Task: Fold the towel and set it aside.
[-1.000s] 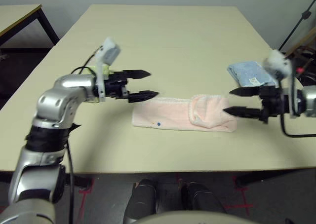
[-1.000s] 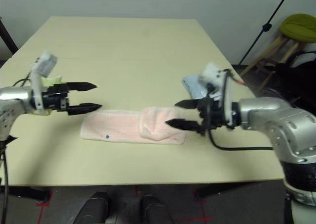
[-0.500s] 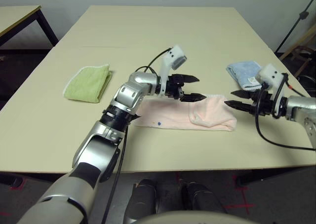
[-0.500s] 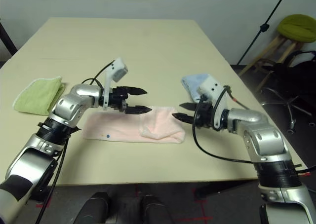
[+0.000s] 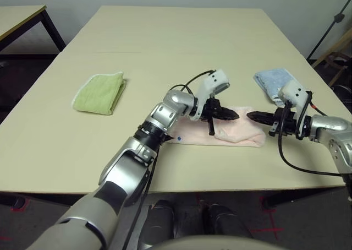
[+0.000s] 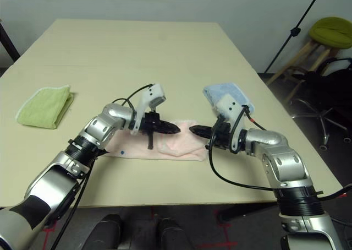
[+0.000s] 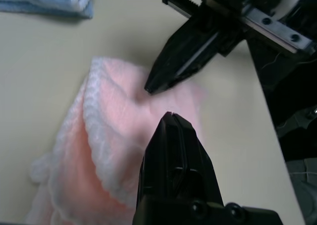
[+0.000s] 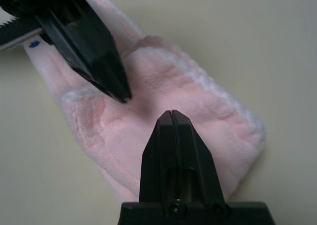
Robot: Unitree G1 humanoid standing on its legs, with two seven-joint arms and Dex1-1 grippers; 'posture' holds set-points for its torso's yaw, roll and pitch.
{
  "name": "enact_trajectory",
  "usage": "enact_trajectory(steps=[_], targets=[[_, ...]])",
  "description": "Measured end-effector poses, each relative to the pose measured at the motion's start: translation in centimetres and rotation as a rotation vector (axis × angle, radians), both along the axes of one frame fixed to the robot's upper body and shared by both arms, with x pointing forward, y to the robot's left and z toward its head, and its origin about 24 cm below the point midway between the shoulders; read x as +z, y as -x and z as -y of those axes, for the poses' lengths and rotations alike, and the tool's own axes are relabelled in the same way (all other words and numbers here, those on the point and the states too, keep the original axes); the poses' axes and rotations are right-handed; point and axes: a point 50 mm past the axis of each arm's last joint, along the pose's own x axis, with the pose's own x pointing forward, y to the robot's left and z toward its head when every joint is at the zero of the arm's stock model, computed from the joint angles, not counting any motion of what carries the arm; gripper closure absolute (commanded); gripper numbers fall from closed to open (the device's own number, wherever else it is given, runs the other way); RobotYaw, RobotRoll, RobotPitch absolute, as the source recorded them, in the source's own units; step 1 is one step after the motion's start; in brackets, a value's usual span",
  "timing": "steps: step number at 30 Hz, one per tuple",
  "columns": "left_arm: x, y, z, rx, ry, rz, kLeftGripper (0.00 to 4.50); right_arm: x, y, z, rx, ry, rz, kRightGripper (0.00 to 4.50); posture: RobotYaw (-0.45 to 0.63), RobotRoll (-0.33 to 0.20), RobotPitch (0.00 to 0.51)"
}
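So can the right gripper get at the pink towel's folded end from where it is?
Probably yes. The right gripper, shut, points at the folded end of the pink towel with bare table around it. The shut left gripper sits close opposite, so the space is tight.

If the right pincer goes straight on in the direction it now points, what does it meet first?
Most likely the pink towel: the shut right pincer points at its folded end. Just beyond, tip facing tip, is the shut left pincer. Whether the right tips already touch the cloth is unclear.

Even, soft overhead light; the surface (image 5: 165, 35) shows no glare. Shadows are faint. Wrist views look slightly blurred up close.
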Motion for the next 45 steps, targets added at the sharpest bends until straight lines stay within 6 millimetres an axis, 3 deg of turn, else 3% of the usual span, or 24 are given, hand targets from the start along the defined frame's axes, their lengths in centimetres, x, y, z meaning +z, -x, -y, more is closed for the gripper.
enact_trajectory(steps=[7,15,19,23,25,28,33,39,45], targets=[[-2.8,-0.7,-1.2,0.073,-0.111,-0.021,4.48,-3.3,0.1,0.0,-0.026,0.073,-0.049,4.5,0.06,0.0,0.101],[-3.1,-1.0,-3.2,0.081,-0.142,-0.049,4.48,-3.6,-0.1,0.6,-0.009,0.082,-0.04,4.5,0.06,0.0,0.103],[-1.9,-0.6,-3.5,0.058,-0.091,-0.105,4.48,-1.6,-0.6,1.1,-0.031,-0.04,-0.044,4.5,0.06,0.0,0.106],[0.8,-0.8,-2.9,0.06,0.015,-0.09,4.48,1.8,-2.0,1.5,-0.054,-0.095,0.059,4.5,0.05,0.0,0.107],[1.8,-1.0,-2.2,0.075,0.051,-0.061,4.48,2.4,-2.4,1.6,-0.066,-0.102,0.081,4.5,0.06,0.0,0.109],[2.4,-1.4,-1.3,0.093,0.08,-0.032,4.48,1.6,-2.8,1.5,-0.082,-0.111,0.063,4.5,0.06,0.0,0.109],[0.3,-1.5,-0.5,0.122,0.027,-0.028,4.48,-0.4,-3.2,0.4,-0.091,-0.091,0.028,4.5,0.05,0.0,0.107],[-2.8,-1.4,-1.8,0.136,-0.115,-0.008,4.48,-3.1,-3.3,0.1,-0.098,0.024,0.005,4.5,0.06,0.0,0.109],[-2.9,-1.6,-2.2,0.144,-0.104,-0.002,4.48,-3.5,-3.5,-0.1,-0.09,0.027,0.034,4.5,0.07,0.0,0.111]])
